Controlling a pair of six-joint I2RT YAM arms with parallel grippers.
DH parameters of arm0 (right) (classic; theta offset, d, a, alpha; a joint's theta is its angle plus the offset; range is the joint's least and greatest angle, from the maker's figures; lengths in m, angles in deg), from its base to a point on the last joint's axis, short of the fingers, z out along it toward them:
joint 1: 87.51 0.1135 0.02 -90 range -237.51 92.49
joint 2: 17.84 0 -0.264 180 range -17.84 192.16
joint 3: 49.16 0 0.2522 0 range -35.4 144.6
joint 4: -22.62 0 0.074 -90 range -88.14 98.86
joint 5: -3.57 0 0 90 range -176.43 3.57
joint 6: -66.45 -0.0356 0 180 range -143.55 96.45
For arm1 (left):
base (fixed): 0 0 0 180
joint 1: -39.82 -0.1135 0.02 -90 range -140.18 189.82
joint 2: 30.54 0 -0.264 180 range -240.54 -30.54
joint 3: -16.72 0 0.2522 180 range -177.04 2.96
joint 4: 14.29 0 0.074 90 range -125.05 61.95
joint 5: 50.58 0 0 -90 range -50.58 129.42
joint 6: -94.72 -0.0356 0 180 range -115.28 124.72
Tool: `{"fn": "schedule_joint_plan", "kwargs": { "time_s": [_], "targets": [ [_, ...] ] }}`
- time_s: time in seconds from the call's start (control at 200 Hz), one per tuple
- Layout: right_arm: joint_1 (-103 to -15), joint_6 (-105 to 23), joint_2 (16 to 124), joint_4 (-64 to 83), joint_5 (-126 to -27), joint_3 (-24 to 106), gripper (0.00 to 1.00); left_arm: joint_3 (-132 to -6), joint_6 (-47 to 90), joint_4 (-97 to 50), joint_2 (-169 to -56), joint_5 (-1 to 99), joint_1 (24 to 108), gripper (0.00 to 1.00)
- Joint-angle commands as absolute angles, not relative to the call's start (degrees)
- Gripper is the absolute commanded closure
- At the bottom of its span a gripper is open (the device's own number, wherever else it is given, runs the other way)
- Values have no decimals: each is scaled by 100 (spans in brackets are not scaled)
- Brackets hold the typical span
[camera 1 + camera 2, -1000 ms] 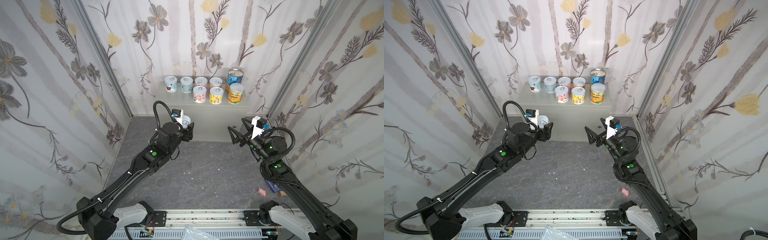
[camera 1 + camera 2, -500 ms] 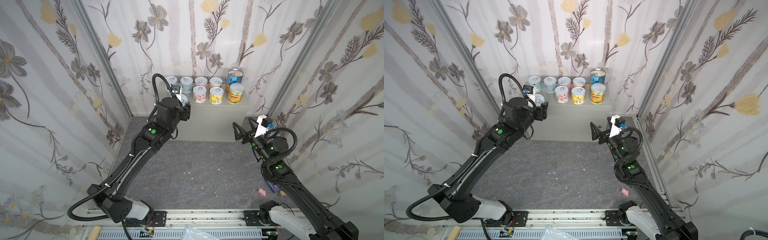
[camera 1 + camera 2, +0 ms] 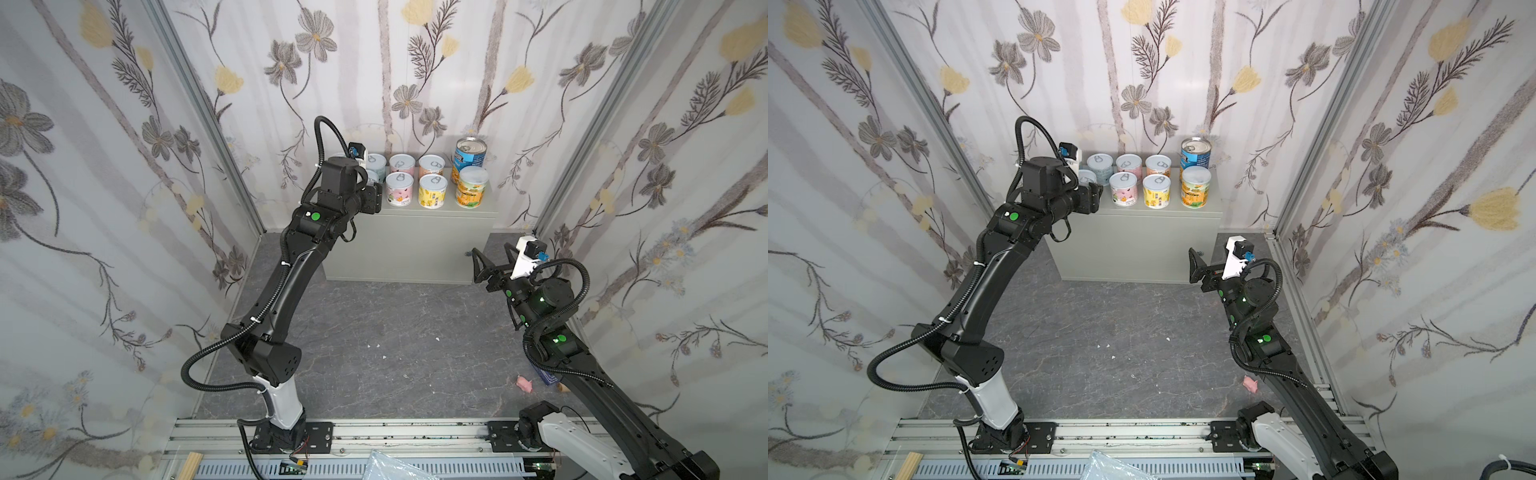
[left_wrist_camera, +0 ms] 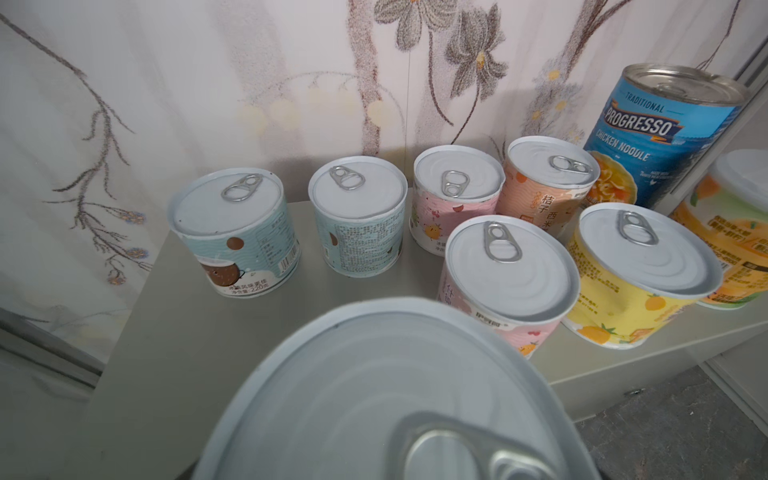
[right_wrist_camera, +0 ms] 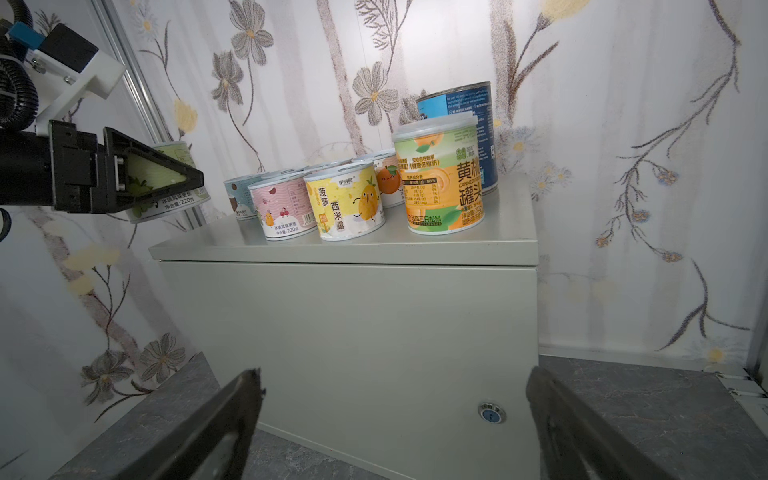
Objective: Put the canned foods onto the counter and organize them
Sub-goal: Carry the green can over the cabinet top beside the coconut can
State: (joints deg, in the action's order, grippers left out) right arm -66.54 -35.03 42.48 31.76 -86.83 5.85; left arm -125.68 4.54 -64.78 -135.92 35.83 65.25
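My left gripper (image 3: 371,196) is shut on a short pale-green-labelled can (image 5: 170,199) with a white pull-tab lid (image 4: 374,395), held just above the left front part of the counter (image 3: 415,245). On the counter's top stand several short pastel cans (image 4: 357,216), a tall blue-labelled can (image 3: 469,153) at the back right and an orange-yellow can with a plastic lid (image 3: 471,187) in front of it. My right gripper (image 3: 490,251) hangs open and empty low before the counter's right front corner, its fingers (image 5: 232,411) wide apart.
Flowered walls close in on three sides. The counter door has a small round lock (image 5: 491,413). A pink scrap (image 3: 524,384) and a small blue item (image 3: 548,376) lie on the dark floor beside the right arm. A metal rail (image 3: 374,432) runs along the front.
My left arm has risen and carried the can from in front of the counter up over its left front part. The right gripper has drawn back a little to the right, still open.
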Motion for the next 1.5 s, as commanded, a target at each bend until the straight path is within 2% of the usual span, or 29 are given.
{"fn": "schedule_joint_plan", "kwargs": {
  "time_s": [0.0,0.17,0.495,1.249,1.494],
  "targets": [
    [-6660,-3444,4243,3132,-8791,597,0,-13271,259,-6772,-14017,3872,6392,100],
    [-6677,-3387,4260,3053,-8836,591,0,-14036,379,-7077,-14647,4219,6079,100],
    [-6696,-3354,4279,2997,-8898,607,0,-14030,541,-6786,-14965,4834,5862,100],
    [-6694,-3383,4281,2943,-8935,590,0,-14030,766,-6506,-15182,5459,5915,100],
    [-6699,-3383,4274,2919,-8941,573,0,-14030,763,-6455,-15208,5384,5935,100]
  ]
}}
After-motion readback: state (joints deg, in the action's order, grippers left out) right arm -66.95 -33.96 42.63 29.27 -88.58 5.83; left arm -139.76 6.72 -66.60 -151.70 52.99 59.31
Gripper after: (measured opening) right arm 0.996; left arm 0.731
